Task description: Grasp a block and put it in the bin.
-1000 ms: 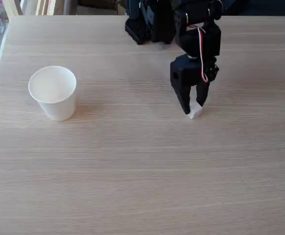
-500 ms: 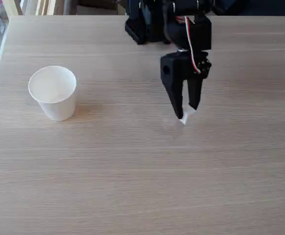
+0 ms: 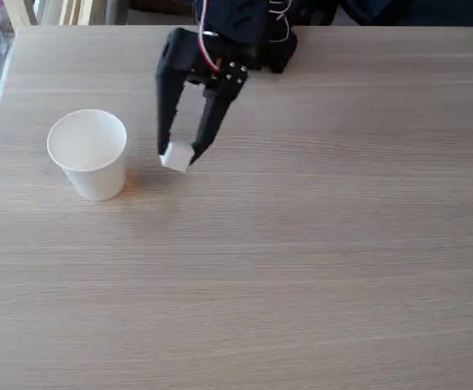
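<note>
White and small, the cube (image 3: 176, 156) sits between the two black fingers of my pincer (image 3: 177, 157), and the fingers press on it from both sides, so I am gripping it. In the fixed view the cube is near the upper left part of the table (image 3: 301, 268), just to the right of the paper cup (image 3: 88, 153) and a little apart from its wall. It is not over the opening of the cup.

One second ago my pincer was on the right side of the middle of the table, with the tips low at the wood and the cube at the tips. Half a second ago it was a bit more to the left, with the cube between the tips. Now my arm (image 3: 228, 32) has swung far to the left, and the pincer leans, with its tips pointing down and toward the cup. The cube has come with it.

The cup stands upright in the same place as before, near the left edge of the table, with its mouth open to the top.
</note>
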You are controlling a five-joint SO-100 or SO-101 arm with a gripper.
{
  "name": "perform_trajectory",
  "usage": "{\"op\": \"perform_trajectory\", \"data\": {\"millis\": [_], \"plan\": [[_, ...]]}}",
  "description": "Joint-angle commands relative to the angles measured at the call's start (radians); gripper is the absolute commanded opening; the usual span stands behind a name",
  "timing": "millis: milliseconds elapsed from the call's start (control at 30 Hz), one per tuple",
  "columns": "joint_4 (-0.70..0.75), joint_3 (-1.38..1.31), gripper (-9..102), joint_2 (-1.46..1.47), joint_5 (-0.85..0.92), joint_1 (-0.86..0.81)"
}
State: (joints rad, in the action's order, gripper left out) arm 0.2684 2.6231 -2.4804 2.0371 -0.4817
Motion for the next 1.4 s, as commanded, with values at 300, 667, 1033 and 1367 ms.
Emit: {"op": "perform_trajectory", "data": {"millis": [300,667,1033,1367], "plan": [[-0.084,-0.005,0,0.051,0.072,-0.267],[-0.117,0.021,20,0.084,0.140,-0.348],[-0.118,-0.005,22,0.087,0.144,-0.270],[-0.040,0.031,0,-0.106,-0.078,0.060]]}}
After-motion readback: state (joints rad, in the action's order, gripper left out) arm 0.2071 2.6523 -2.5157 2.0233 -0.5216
